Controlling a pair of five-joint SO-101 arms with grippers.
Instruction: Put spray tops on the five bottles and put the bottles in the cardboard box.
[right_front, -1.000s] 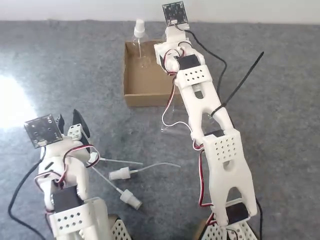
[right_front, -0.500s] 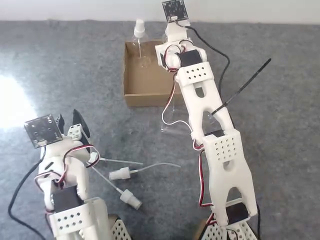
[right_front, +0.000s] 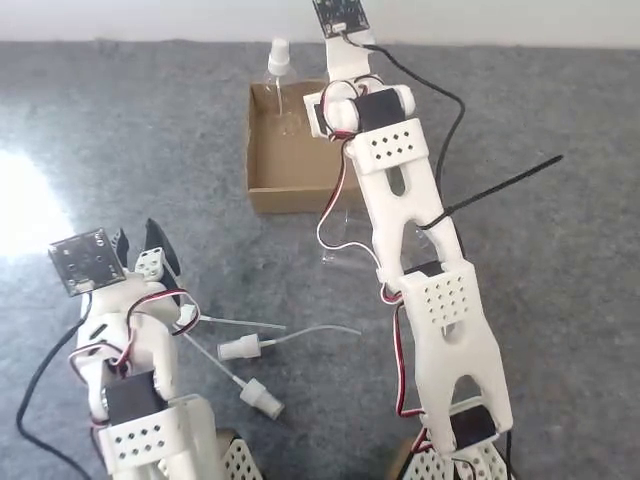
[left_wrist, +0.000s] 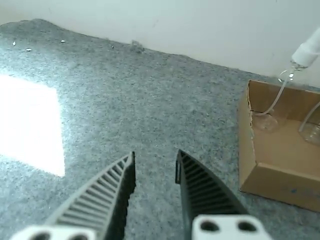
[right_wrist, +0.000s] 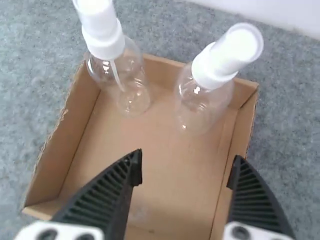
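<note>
Hovering at eight o'clock, the left gripper (left_wrist: 155, 156) has its fingers released and empty, probably because no bottle is near for the three loose spray tops (right_front: 240, 349) lying at six o'clock. A clear bottle (right_front: 350, 252) at centre sits half hidden under the right arm (right_front: 440, 300), which likely blocks reaching it. At twelve o'clock the cardboard box (right_front: 285, 198) holds two capped bottles (right_wrist: 120, 85) upright against its far wall. The right gripper (right_wrist: 185, 159) hangs above the box, fingers spread, grasping nothing.

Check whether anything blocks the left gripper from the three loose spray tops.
Nothing visible does. All three spray tops lie on bare table, with their own thin tubes alongside; the open left gripper points away from them.
</note>
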